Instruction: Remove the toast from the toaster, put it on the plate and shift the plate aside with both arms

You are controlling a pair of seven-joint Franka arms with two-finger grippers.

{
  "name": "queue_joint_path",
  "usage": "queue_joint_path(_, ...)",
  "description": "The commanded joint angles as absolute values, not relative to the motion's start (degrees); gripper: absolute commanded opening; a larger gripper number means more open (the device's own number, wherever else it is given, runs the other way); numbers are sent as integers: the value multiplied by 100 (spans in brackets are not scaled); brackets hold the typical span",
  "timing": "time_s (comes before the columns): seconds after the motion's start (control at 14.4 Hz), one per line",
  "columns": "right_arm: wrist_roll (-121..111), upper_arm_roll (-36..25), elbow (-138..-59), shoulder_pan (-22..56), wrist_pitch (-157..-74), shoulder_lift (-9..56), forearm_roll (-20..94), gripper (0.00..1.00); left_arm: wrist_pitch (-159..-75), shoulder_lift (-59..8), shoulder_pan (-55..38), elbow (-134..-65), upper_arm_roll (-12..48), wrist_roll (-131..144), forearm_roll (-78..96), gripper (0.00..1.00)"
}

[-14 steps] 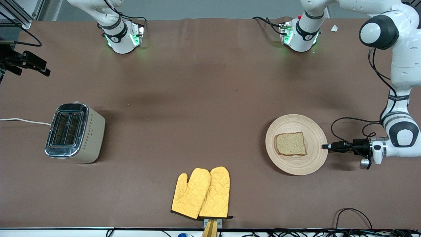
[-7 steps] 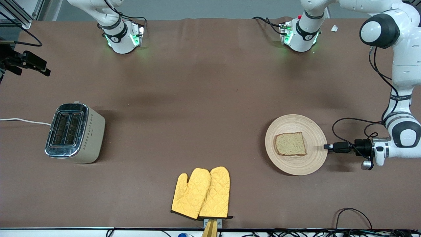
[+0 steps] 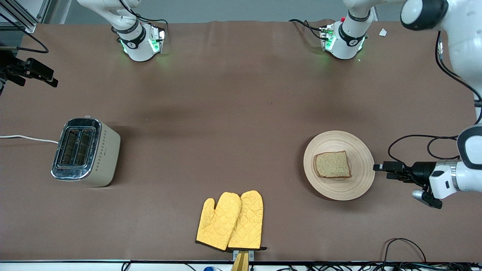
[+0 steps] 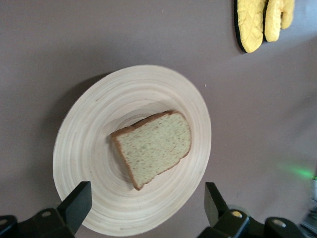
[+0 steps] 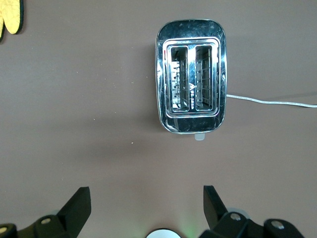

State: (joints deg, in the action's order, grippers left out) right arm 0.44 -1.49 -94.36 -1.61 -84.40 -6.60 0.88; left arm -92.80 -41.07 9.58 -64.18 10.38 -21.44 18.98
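The toast [image 3: 333, 164] lies flat on the plate [image 3: 359, 180], a little off its middle toward the right arm's end of the counter [image 3: 233, 124]. It looks light, soft and crumbly, so any tilt or jerk of the plate could slide it; it needs no more handling from me. The plate is the thing to mind: a round, light-wood one with ring grooves, stiff, probably not heavy, with a thin low rim that lies close to the counter. I judge the rim the only place to take it, pinched at the edge or pushed flat along the cloth, slowly.

My left gripper [image 3: 381, 167] is raised just beside the plate's rim at the left arm's end, fingers apart and off the wood; in the left wrist view both fingertips [image 4: 79, 202] frame the plate's edge. My right gripper [image 5: 143, 206] hangs spread wide above the empty toaster [image 3: 86, 151], well apart from the plate. The yellow oven mitts [image 3: 230, 220] lie nearer the front camera, between toaster and plate.
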Motion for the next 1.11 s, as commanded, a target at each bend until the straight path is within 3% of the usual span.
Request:
queue_joint_path(0.0, 123, -132, -9554, -150, -8438, -773, 53, 100, -9395, -3403, 607, -6627, 923, -1417, 1442, 100)
queue_joint_path(0.35, 114, -132, -9554, -158, -8438, -773, 62, 100, -9317, -2121, -25, -6784, 984, -655, 117, 100)
queue_joint_path(0.63, 114, -132, -9554, -158, -8438, -765, 62, 100, -8684, -1496, 52, -6960, 976, 0, 44, 100)
queue_joint_path(0.84, 114, -132, -9554, -158, -8438, -765, 62, 100, -8867, -776, 114, -7609, 941, 0, 0, 100)
queue_joint_path(1.04, 114, -132, -9554, -158, -8429, -765, 62, 100, -9648, -151, 419, -8724, 966, 88, 17, 100)
